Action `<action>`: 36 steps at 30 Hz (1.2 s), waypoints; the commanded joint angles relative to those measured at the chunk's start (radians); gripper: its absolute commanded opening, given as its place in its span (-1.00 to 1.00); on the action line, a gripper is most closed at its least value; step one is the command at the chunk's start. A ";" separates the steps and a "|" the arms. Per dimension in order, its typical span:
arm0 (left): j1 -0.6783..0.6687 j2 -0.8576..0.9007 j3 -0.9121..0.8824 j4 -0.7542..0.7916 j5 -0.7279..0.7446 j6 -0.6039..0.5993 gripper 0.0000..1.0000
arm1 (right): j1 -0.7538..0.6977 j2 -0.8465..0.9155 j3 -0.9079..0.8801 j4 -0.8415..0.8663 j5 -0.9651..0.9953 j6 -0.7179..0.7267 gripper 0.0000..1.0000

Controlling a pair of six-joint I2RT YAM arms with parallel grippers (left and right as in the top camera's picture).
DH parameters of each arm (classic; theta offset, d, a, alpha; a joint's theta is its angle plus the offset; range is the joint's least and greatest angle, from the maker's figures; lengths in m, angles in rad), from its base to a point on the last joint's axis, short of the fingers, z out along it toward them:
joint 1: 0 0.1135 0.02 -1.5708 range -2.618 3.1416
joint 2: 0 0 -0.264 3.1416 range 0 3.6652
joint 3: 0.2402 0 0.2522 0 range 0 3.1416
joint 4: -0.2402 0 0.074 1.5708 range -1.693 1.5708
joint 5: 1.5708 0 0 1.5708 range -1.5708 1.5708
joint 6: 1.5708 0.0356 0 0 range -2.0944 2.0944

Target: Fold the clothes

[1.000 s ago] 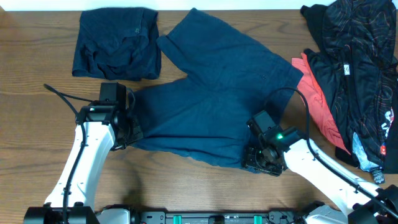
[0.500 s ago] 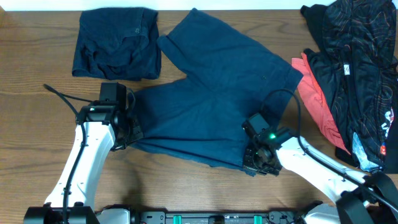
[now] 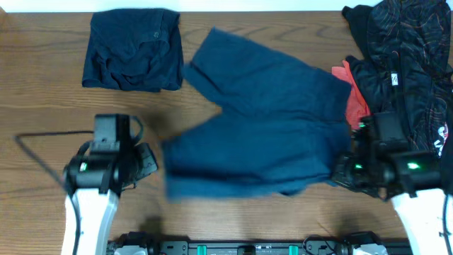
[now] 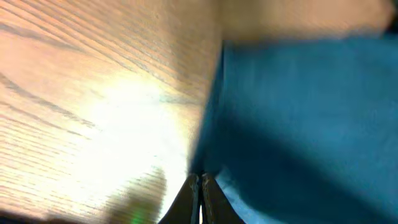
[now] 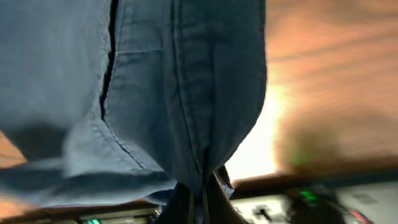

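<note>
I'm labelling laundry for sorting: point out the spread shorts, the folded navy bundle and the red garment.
shorts (image 3: 269, 134), overhead view, middle of the fabric.
navy bundle (image 3: 133, 49), overhead view, its centre.
red garment (image 3: 354, 110), overhead view, exposed strip beside the shorts.

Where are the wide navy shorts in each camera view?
Overhead: navy shorts spread mid-picture.
Left wrist: blurred blue cloth filling the right half.
Right wrist: filling the upper left, seams running down to bottom centre.
Shared landmark: the wood-grain table, left of the cloth in the left wrist view, right of it in the right wrist view.
</note>
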 commanded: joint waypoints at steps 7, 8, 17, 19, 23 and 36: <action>0.005 -0.219 0.048 -0.066 0.029 -0.006 -0.88 | -0.072 -0.011 0.115 -0.141 0.040 -0.158 -0.98; 0.005 -0.229 0.048 -0.066 0.043 -0.007 -0.88 | -0.072 -0.008 0.115 -0.135 0.040 -0.161 -0.98; -0.002 -0.145 0.041 -0.187 0.137 0.021 -0.54 | -0.072 0.011 0.114 -0.100 0.040 -0.168 -0.98; -0.024 -0.116 0.029 -0.210 0.165 0.036 -0.32 | -0.072 0.011 0.114 -0.097 0.040 -0.171 -0.98; -0.100 -0.082 -0.002 -0.212 0.184 0.018 0.00 | -0.071 0.011 0.114 -0.092 0.040 -0.175 -0.98; -0.502 -0.068 -0.145 -0.097 0.185 -0.227 0.34 | -0.071 0.011 0.113 -0.090 0.040 -0.183 -0.91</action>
